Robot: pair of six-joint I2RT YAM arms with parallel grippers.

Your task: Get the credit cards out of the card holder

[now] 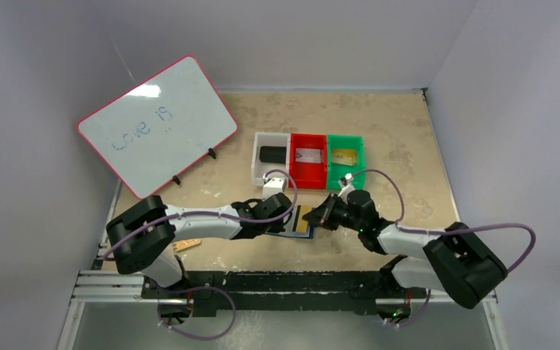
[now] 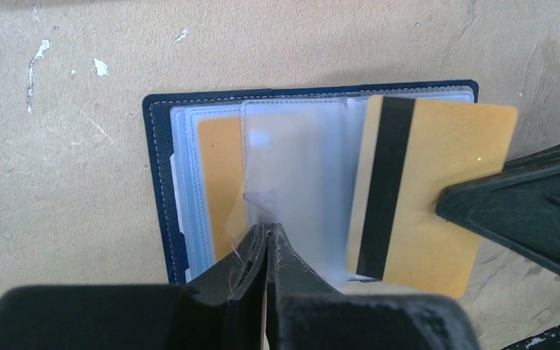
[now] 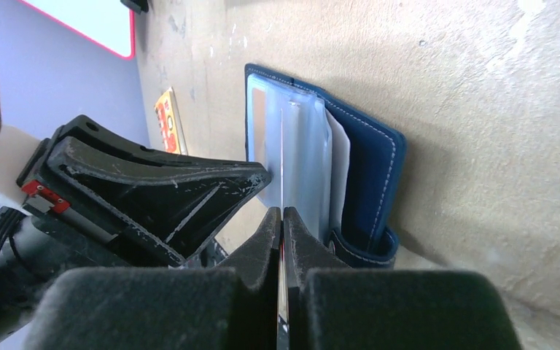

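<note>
A small navy-blue bifold card holder (image 2: 159, 182) lies open and flat on the scuffed beige tabletop (image 2: 65, 189), at the near middle between the 2 arms. Frosted sleeves are fanned across its inside. The left gripper (image 2: 266, 232) has its 2 black fingers pressed together on the near edge of 1 clear plastic sleeve (image 2: 292, 168). To the left of that pinch, a flat gold plastic card sits inside a pocket; this pocketed gold card (image 2: 219, 168) shows only in part.

The right gripper (image 3: 282, 215) is clamped on a thin, flat gold plastic card with a black magnetic stripe. This striped gold card (image 2: 437, 182) is gripped at its right edge, slightly tilted, and juts past the card holder's right side. Its striped end lies over the sleeves; I cannot tell whether that end is tucked in a pocket. From the right wrist it appears edge-on, a thin line between the fingers.

Farther back, 3 open plastic bins stand side by side: a white bin (image 1: 255, 160), a red bin (image 1: 308, 179) and a green bin (image 1: 360, 157), each with something flat inside. A pink-framed whiteboard (image 1: 157, 124) with handwriting leans at the rear left. A small orange pad (image 1: 187, 245) lies beside the left arm.
</note>
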